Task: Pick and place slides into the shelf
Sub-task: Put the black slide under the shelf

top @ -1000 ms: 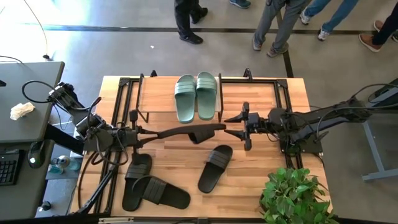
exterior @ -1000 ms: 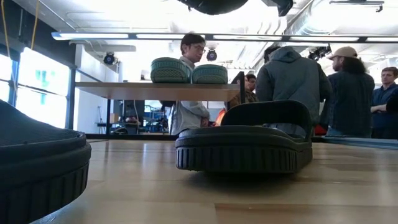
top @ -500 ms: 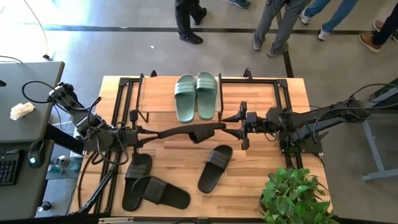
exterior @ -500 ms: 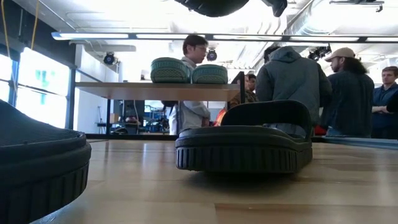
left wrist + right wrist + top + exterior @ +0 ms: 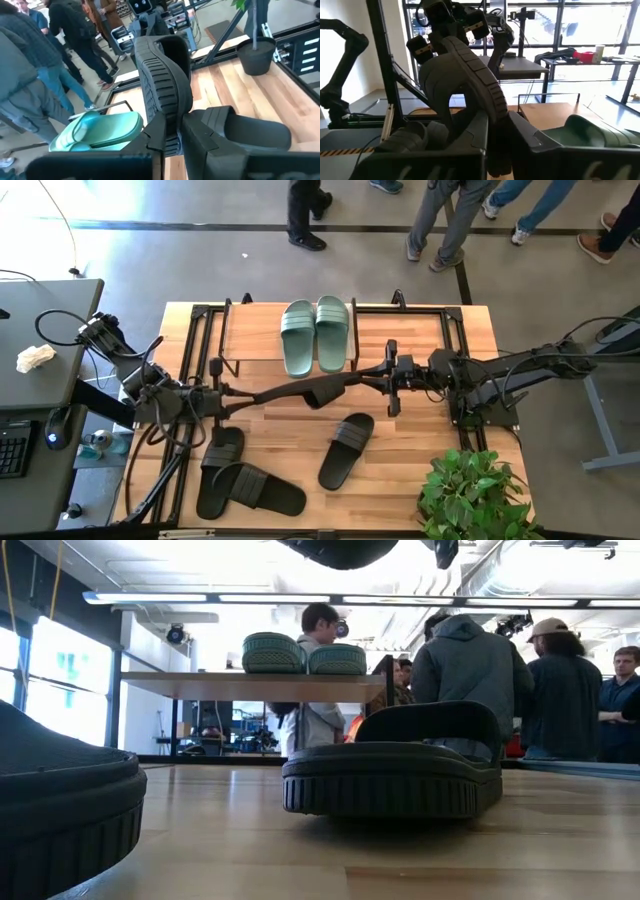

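High view: overhead, straight down, whole desk [image 5: 420,340] and both arms. Low view: desk-top level, facing the room, very near one black slide [image 5: 392,762]. Left and right wrist views: each looks close past its own fingers, facing each other. Shared by all: the green slides [image 5: 315,335] on the shelf [image 5: 250,335].

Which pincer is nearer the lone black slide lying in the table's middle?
Right. The right pincer sits just above the lone black slide, both pincers gripping the lifted slide; the left pincer is farther off.
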You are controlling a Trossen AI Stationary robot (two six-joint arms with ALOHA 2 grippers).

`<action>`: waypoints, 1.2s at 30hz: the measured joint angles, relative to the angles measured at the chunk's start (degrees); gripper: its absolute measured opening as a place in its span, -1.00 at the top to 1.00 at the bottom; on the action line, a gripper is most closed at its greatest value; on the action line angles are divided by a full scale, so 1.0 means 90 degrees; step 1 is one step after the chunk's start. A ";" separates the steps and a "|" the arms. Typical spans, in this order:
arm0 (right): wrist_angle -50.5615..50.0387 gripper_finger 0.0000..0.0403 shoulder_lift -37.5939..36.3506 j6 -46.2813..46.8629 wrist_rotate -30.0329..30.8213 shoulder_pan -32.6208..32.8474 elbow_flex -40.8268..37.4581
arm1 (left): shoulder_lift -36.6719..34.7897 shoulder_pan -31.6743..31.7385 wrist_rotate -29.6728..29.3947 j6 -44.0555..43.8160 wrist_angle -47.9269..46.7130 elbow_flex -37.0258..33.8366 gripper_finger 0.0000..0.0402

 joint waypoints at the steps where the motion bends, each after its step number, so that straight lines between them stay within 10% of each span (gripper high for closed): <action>1: 0.0000 0.94 0.0000 0.0000 0.0018 0.0000 0.0000 | 0.0000 0.0001 -0.0002 0.0029 -0.0027 0.0000 0.80; 27: -0.0526 0.98 -0.0007 0.0487 -0.0068 -0.0045 0.0000 | -0.0009 -0.0008 0.0407 0.2756 -0.1362 0.0001 0.41; 36: -0.0959 0.99 -0.0015 0.1690 -0.0241 -0.0349 0.0000 | 0.0189 -0.0093 0.0501 0.5072 -0.1440 0.0002 0.33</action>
